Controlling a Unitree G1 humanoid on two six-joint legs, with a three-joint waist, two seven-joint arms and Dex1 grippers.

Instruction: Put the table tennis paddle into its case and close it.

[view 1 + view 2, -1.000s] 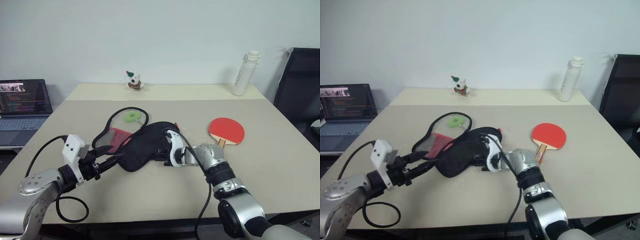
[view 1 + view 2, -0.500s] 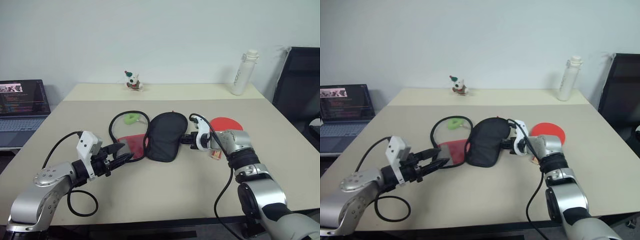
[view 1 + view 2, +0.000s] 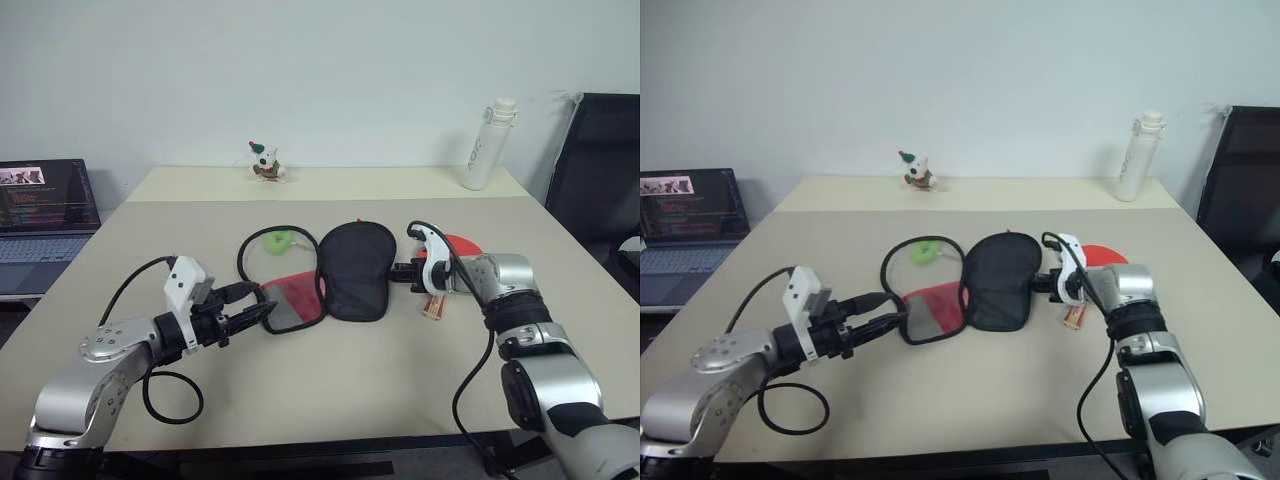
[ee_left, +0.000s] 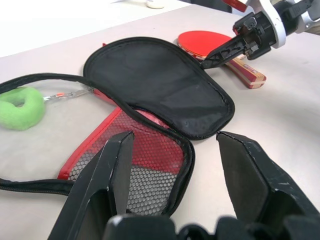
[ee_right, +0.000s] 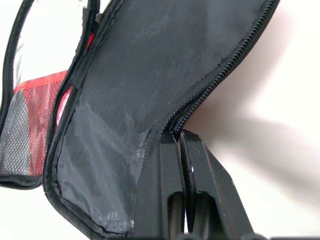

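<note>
From the head views we are looking at one table (image 3: 330,400) carrying one case (image 3: 350,270), lying unzipped with its black flap spread flat and its red mesh half beside it. One table tennis paddle (image 3: 462,244) is lying just behind our right gripper (image 3: 404,270); the arm is hiding most of its red face, and the handle end is barely peeking out below the wrist. One green ring (image 3: 278,240) is sitting inside the case's black loop of edging, one small toy figure (image 3: 265,162) and one white bottle (image 3: 485,146) are standing at the far edge, one laptop (image 3: 45,210) is glowing off to the left, and a black chair (image 3: 600,190) is being cut off on the right. In the left wrist view our left gripper (image 4: 175,165) is hovering with fingers spread wide and holding nothing, just before the red mesh panel (image 4: 145,165). In the right wrist view our right gripper's fingers (image 5: 170,190) are pinching tight on the zip edge of the black flap.
</note>
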